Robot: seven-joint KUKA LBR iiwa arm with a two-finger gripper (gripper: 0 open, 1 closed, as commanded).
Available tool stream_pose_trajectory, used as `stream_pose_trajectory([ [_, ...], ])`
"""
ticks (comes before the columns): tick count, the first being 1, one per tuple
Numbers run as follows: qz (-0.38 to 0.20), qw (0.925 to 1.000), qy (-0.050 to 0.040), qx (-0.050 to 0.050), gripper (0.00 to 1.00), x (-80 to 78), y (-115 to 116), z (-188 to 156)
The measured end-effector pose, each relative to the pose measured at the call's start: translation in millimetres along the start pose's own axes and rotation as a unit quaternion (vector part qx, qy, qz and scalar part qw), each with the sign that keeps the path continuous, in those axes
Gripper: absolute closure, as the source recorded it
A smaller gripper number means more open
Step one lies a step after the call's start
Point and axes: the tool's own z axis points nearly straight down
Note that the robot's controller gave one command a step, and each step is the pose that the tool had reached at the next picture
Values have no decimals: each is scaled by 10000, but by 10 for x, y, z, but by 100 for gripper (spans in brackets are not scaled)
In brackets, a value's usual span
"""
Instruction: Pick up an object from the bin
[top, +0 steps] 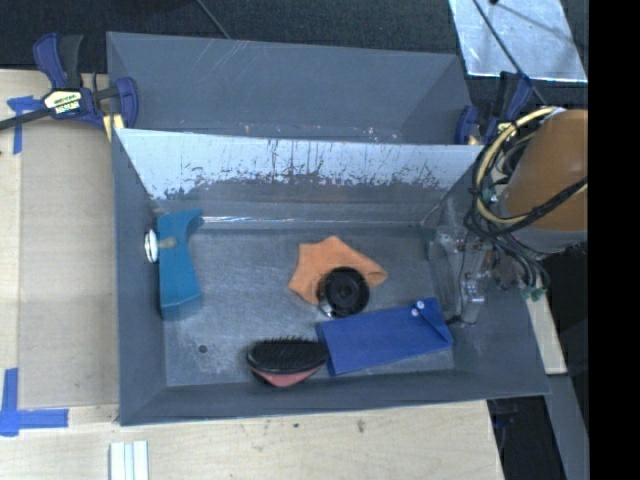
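My gripper [467,293] hangs at the right side of the bin, close to the right wall. Just below and left of it lies a flat blue rectangular pad [385,341], whose upper right corner is nearest the gripper. A black round disc-like thing [344,291] rests on the lower edge of an orange cloth [328,264] near the middle of the bin. Nothing shows in the gripper.
A black hairbrush with a pinkish underside [287,359] lies at the front, touching the blue pad's left end. A blue upright block with a white knob [177,264] stands at the far left. The arm with its orange cover and cables reaches in from the right.
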Motion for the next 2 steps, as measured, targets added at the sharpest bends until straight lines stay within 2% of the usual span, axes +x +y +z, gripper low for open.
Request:
stream_pose_trajectory([
  [1,-15,10000,-41,8,0,-21,4,-46],
  [2,-166,9998,-60,16,0,-128,383,426],
])
